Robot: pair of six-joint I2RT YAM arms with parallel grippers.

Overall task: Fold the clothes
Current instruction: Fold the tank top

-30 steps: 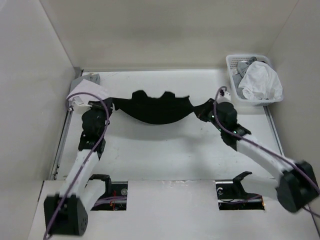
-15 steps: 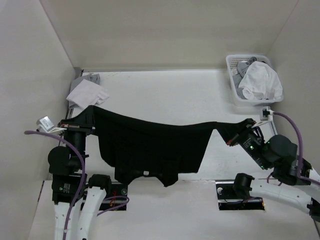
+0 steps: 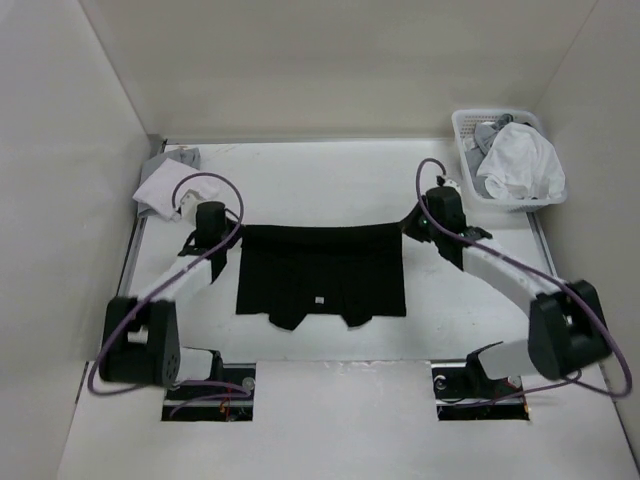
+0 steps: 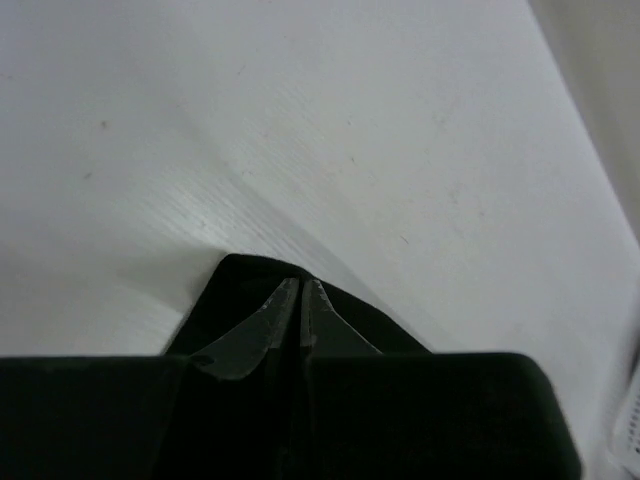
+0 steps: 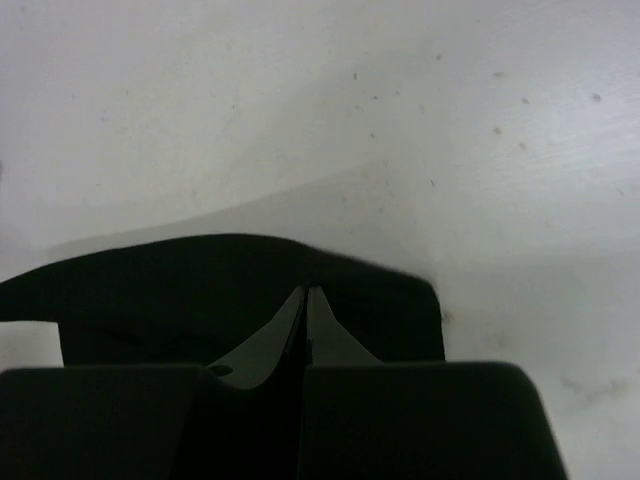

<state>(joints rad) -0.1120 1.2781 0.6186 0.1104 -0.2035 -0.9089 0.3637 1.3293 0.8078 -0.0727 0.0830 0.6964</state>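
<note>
The clothes, a black T-shirt [image 3: 322,275], hang spread out over the middle of the table, the collar end toward the arms. My left gripper [image 3: 235,232] is shut on the shirt's far left corner and my right gripper [image 3: 405,226] on its far right corner, both a little above the table. In the left wrist view the left gripper [image 4: 300,283] is pinched together with black fabric [image 4: 225,300] around its tips. The right wrist view shows the right gripper [image 5: 306,290] likewise closed on black cloth [image 5: 200,290].
A white basket [image 3: 462,130] holding white and grey garments [image 3: 520,165] stands at the far right corner. A white folded cloth pile [image 3: 160,187] and a grey cloth [image 3: 178,157] lie at the far left. Walls enclose the table on three sides.
Half a second ago both arms held the shirt stretched high near their bases. They have since reached forward and are lowering it onto the table, still gripping its corners.
</note>
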